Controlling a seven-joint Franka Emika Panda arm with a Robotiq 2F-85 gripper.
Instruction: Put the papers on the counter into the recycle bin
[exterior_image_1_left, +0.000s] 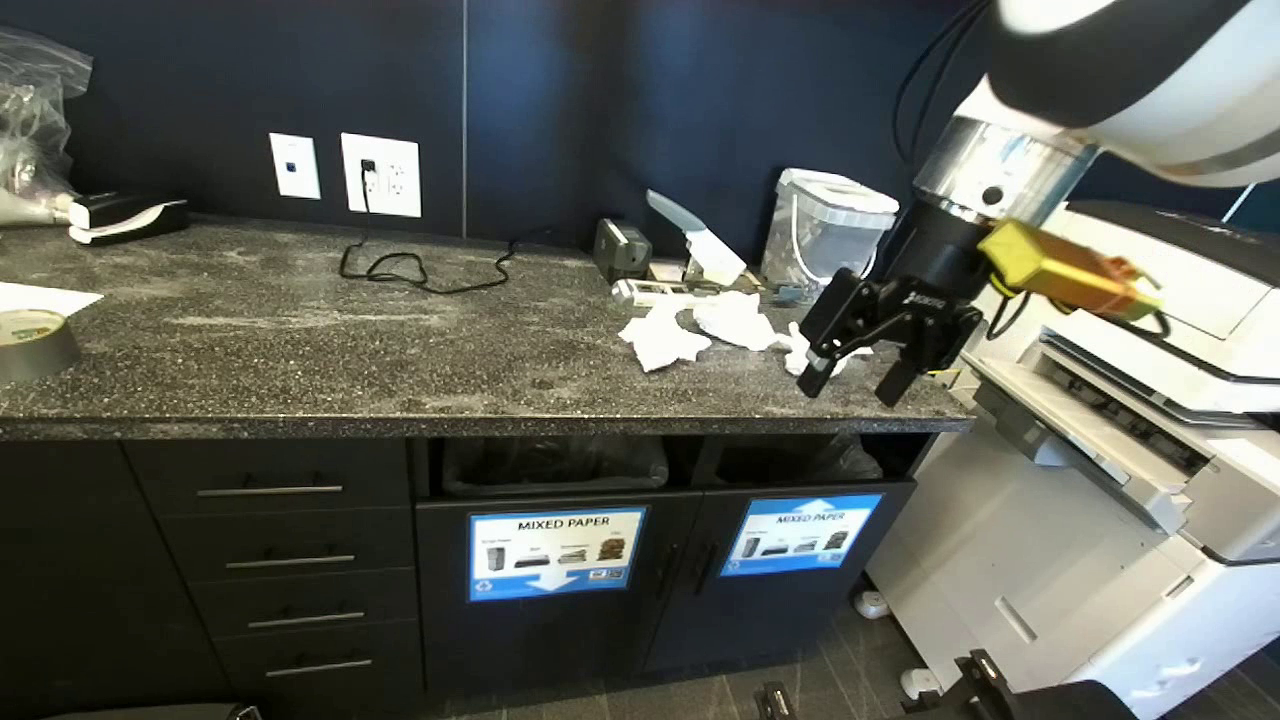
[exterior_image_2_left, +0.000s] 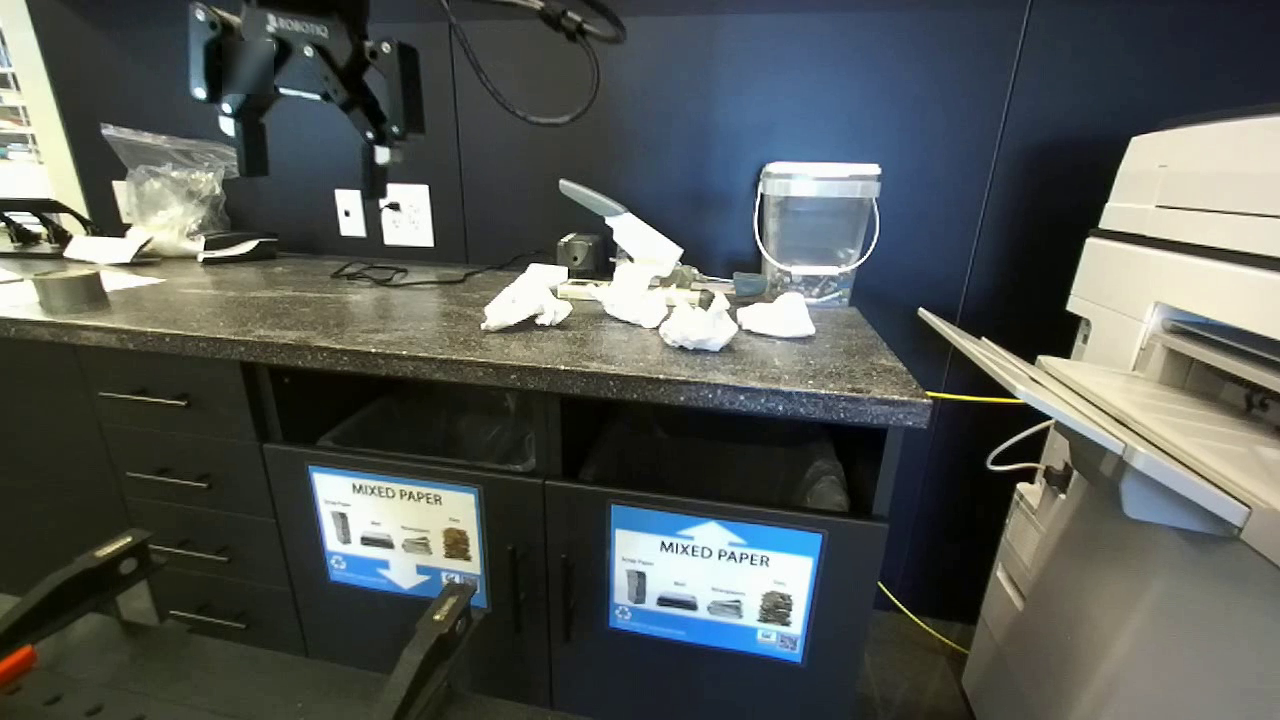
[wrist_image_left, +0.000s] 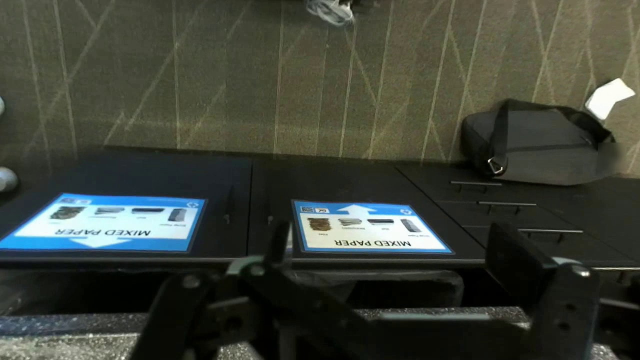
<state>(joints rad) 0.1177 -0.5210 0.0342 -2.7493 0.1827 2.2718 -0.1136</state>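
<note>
The papers are several crumpled white pieces on the right part of the counter, in an exterior view and in an exterior view. The dark speckled counter runs above black cabinets. The recycle bin is the dark slot above the bluer sign, at the counter's right end; it also shows in the wrist view. My gripper is open and empty, raised above the counter's front side. It also shows in an exterior view and in the wrist view. None of the counter's papers shows in the wrist view.
A similar slot with a whiter sign is left of the bin. Behind the papers stand a lidded clear bucket and a white-and-grey upright tool. A large printer stands at the right. A tape roll lies left.
</note>
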